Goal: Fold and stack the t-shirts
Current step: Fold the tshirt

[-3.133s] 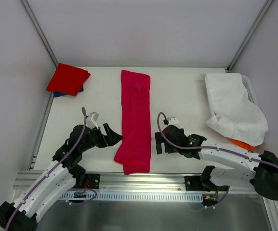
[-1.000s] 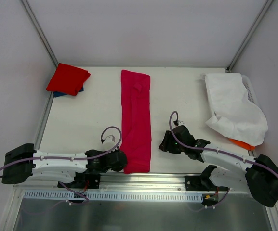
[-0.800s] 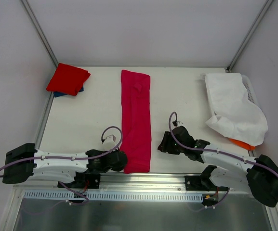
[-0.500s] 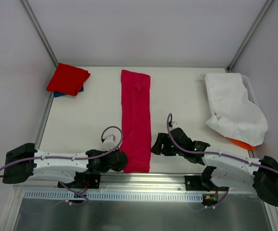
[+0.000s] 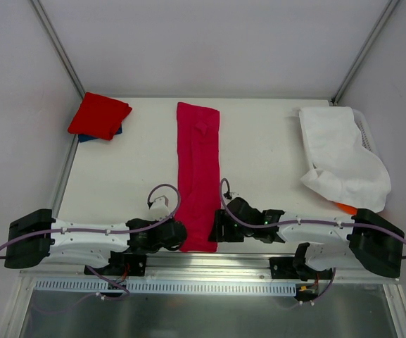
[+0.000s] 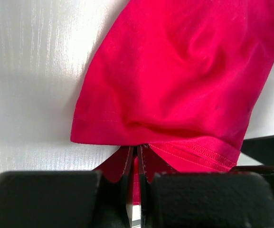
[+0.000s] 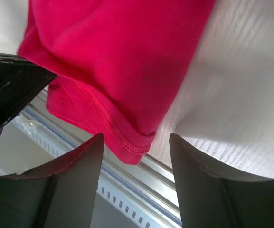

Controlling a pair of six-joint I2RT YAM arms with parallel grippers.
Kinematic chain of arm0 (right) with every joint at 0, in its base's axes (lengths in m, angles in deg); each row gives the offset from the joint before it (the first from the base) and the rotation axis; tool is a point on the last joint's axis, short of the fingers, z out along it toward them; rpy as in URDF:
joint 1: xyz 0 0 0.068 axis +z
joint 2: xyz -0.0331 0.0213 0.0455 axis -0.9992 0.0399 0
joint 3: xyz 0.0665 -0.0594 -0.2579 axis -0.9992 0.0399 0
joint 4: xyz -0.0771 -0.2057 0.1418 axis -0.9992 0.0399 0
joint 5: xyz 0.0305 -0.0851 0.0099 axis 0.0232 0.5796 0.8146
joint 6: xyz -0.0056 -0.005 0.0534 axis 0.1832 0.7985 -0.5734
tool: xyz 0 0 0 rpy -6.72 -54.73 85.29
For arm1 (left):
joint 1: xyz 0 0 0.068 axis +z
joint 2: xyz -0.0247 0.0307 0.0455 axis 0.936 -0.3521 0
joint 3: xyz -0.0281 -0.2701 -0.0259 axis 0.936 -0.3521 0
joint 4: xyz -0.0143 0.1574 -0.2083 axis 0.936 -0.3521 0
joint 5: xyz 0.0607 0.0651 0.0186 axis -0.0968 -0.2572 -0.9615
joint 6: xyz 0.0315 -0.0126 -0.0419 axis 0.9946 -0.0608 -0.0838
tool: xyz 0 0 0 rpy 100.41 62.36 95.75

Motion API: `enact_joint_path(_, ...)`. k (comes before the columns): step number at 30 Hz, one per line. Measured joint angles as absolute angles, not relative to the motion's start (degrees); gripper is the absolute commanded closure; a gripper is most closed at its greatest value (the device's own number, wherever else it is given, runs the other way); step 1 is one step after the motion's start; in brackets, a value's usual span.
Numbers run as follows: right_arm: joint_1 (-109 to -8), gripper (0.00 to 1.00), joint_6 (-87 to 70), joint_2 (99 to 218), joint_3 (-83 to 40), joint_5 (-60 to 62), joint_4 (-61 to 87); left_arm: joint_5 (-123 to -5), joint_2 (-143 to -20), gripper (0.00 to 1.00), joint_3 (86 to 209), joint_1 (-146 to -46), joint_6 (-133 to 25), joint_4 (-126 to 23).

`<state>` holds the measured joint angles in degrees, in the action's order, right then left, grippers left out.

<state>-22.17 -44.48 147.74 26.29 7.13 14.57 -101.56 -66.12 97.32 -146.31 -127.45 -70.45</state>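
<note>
One basket (image 5: 364,132) under cloth (image 5: 340,158); t-shirt (image 5: 198,176) outside.

Down the middle of the table (image 5: 139,176), lengthwise from far edge to near edge: the long folded t-shirt (image 5: 198,169). In the far left corner, the upper t-shirt (image 5: 99,115) on the lower t-shirt (image 5: 84,138). Along the right side, a loose cloth (image 5: 340,158). At the near end of the long folded t-shirt, the left gripper (image 5: 180,242) on its left corner and the right gripper (image 5: 215,229) around its right corner, both well apart from the corner stack.

Soft matt cloth — crimson-pink t-shirt (image 6: 174,71), smooth, faintly glossy table (image 6: 32,71)
</note>
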Motion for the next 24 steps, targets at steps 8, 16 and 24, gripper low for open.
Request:
enact_joint_path(8,-20.86,0.68,-48.79,149.09,26.18,7.31,14.94,-102.26,-66.86,1.0,97.32,-146.31,-127.41,-70.43)
enact_joint_path(16,-20.82,0.95,-49.03,151.5,25.68,7.24,14.4,-102.61,-67.3,1.0,97.48,-146.31,-127.27,-70.43)
enact_joint_path(24,-20.86,1.0,-48.29,153.05,24.19,6.72,14.26,-103.11,-69.14,1.0,100.27,-146.29,-124.65,-70.63)
